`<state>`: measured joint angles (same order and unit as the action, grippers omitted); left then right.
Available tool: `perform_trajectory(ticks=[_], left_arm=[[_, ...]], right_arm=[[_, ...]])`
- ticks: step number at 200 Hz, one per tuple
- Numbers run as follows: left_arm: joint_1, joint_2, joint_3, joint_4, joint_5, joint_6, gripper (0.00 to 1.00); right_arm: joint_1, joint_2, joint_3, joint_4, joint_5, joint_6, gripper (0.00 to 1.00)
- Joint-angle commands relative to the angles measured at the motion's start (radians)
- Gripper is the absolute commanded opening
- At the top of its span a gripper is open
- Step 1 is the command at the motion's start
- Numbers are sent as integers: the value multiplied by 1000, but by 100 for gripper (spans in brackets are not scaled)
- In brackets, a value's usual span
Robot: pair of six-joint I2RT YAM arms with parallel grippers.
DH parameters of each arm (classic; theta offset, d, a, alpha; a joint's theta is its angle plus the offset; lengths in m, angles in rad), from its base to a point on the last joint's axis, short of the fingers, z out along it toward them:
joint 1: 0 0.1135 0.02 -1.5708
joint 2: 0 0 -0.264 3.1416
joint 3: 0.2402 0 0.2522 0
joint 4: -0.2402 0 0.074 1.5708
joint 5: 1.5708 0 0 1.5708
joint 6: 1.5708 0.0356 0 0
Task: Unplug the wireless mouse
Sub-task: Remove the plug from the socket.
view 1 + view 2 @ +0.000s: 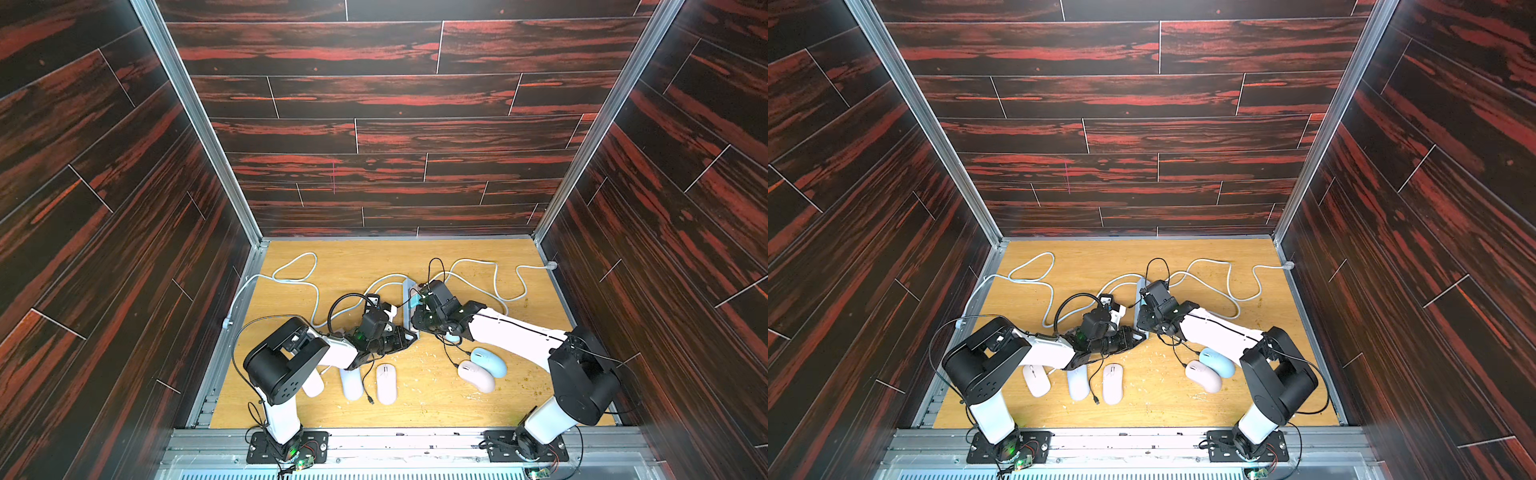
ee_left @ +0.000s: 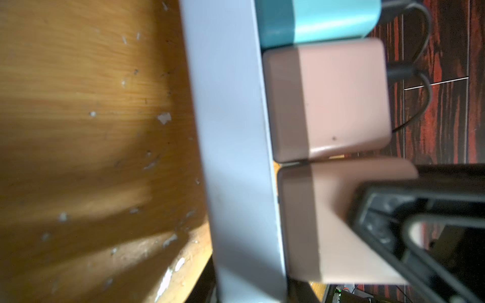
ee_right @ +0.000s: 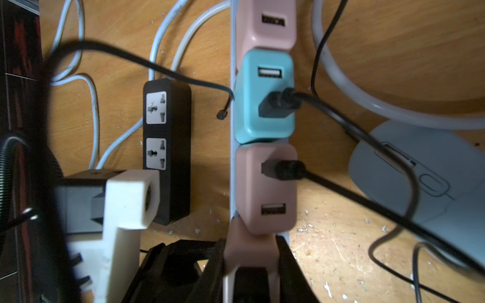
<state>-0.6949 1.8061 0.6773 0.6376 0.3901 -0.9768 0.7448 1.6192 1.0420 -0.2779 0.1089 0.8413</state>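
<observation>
A grey power strip [image 1: 408, 291] stands on its edge mid-table and carries pink and teal USB chargers. My right gripper [image 3: 251, 244] is shut on the nearest pink charger [image 3: 249, 255]. The pink charger beside it [image 3: 265, 189] and the teal charger [image 3: 262, 97] each have a black cable plugged in. Both cables run toward a pale blue mouse [image 3: 420, 189]. My left gripper [image 2: 252, 296] is at the strip's near end, its jaws hugging both sides of the strip [image 2: 231, 131]. In both top views the two grippers [image 1: 409, 336] [image 1: 1144, 316] meet at that end.
Three white mice [image 1: 386, 382] lie near the front left, with a loose black cable end [image 1: 371, 401] beside them. A pink mouse [image 1: 476, 376] and a blue mouse [image 1: 490, 361] lie front right. A black two-socket strip [image 3: 166, 147] sits beside the grey one. White cords [image 1: 295, 270] loop across the back.
</observation>
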Motion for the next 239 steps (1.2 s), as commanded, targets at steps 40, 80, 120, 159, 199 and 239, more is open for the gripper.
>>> perform_trajectory(ticks=[40, 80, 120, 159, 199, 239], left_arm=[[26, 20, 9, 27, -88, -21, 0], [41, 58, -4, 100, -86, -85, 0], [40, 78, -1, 113, -89, -101, 0], [40, 84, 23, 67, -96, -89, 0], [46, 112, 92, 2, -98, -67, 16], [51, 89, 117, -32, -84, -43, 41]], right_arm=[[22, -108, -26, 23, -50, 21, 4], [27, -209, -198, 198, -3, 95, 0], [31, -240, -218, 186, 30, 75, 0], [31, -293, -201, 123, 71, 34, 0], [30, -402, -187, 36, 143, -33, 0], [30, -464, -177, -40, 177, -88, 0]])
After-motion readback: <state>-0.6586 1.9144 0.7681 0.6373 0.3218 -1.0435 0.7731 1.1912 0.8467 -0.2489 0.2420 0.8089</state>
